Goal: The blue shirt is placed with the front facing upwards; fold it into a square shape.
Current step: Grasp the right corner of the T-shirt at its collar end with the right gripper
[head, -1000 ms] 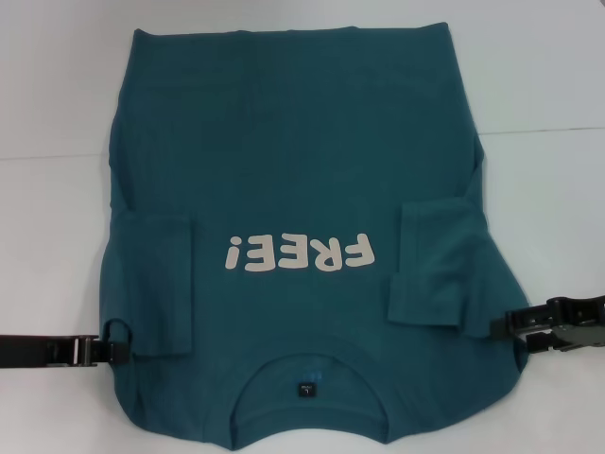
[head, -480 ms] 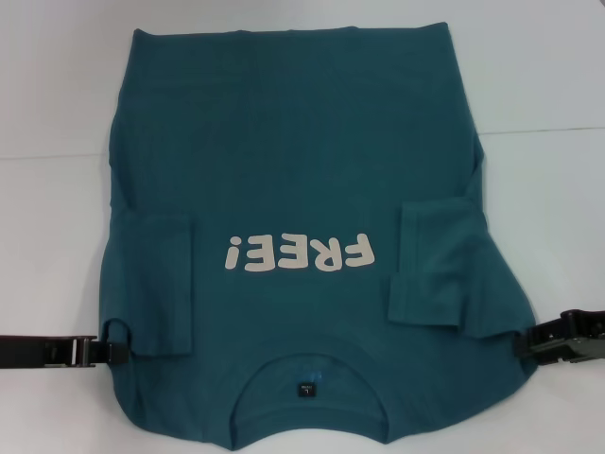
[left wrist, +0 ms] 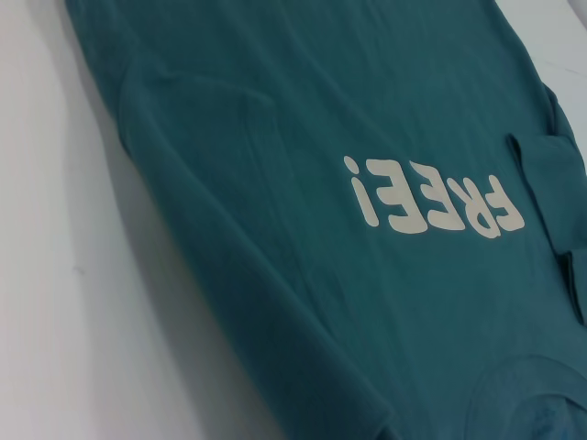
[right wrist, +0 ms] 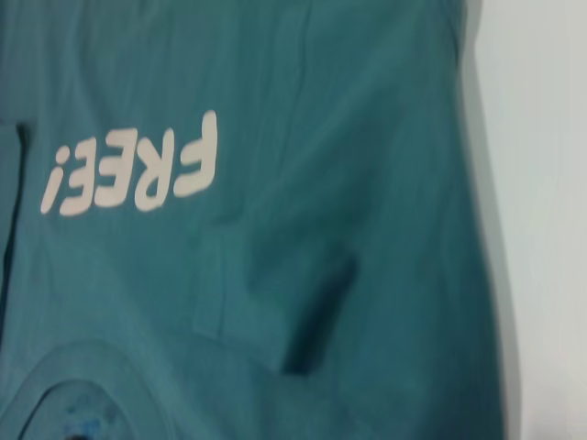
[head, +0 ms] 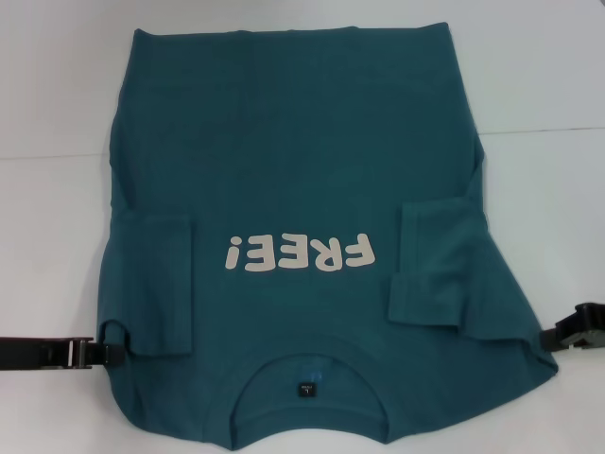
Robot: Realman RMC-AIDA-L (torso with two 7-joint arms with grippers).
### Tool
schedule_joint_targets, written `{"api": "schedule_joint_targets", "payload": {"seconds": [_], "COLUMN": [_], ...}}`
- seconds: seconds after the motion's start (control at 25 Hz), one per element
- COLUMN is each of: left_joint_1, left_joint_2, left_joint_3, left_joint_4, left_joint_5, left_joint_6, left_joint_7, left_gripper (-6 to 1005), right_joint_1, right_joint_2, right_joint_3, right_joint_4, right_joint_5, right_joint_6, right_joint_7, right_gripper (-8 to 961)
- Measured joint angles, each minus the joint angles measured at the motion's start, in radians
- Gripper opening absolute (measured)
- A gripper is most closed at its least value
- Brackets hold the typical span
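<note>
Head view: the blue shirt lies flat, front up, on the white table, collar at 6 o'clock, both sleeves folded inward over the chest beside the "FREE!" print. At 8 o'clock the left gripper touches the shirt's edge; at 4 o'clock the right gripper sits at the shirt's right edge. The left gripper's jaws are nearly shut; I cannot tell how the right's stand.
</note>
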State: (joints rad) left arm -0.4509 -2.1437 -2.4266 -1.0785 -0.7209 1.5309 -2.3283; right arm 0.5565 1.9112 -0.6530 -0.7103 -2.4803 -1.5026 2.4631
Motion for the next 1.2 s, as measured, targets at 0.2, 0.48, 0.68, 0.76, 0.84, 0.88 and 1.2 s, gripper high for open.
{"api": "schedule_joint_targets", "payload": {"seconds": [0.2,0.48,0.68,0.76,0.84,0.88,1.2], "left_joint_1": [-0.004,-0.003,-0.006,-0.006,-0.006,-0.006,-0.005], "left_joint_2": [0.003,0.004,0.006,0.006,0.006,0.007,0.007], "left_joint_3": [0.000,0.000,0.000,0.000,0.000,0.000,0.000], "left_joint_4": [-0.006,-0.055,-0.061,-0.063,-0.066,-0.067,-0.075], "left_joint_5": [-0.001,-0.034,-0.035,-0.035,-0.035,-0.035,-0.035], "left_joint_6": [0.008,0.046,0.052,0.055,0.055,0.055,0.055], "left_joint_7": [-0.003,-0.007,-0.012,-0.016,-0.021,-0.023,-0.025], "left_gripper": [32,32,32,32,32,32,32], "right_joint_1": [0.000,-0.008,-0.012,-0.015,-0.017,-0.017,-0.023], "right_joint_2": [-0.032,-0.054,-0.050,-0.045,-0.044,-0.044,-0.034], "right_joint_3": [0.005,0.007,0.002,0.002,0.005,0.006,0.001], "right_joint_4": [-0.051,-0.079,-0.064,-0.063,-0.062,-0.061,-0.055], "right_joint_5": [0.000,-0.001,-0.002,-0.002,-0.002,-0.002,-0.001], "right_joint_6": [-0.077,-0.137,-0.131,-0.130,-0.127,-0.126,-0.104], "right_joint_7": [0.038,0.076,0.071,0.069,0.069,0.069,0.069], "right_gripper": [152,192,368,438,681,691,737]}}
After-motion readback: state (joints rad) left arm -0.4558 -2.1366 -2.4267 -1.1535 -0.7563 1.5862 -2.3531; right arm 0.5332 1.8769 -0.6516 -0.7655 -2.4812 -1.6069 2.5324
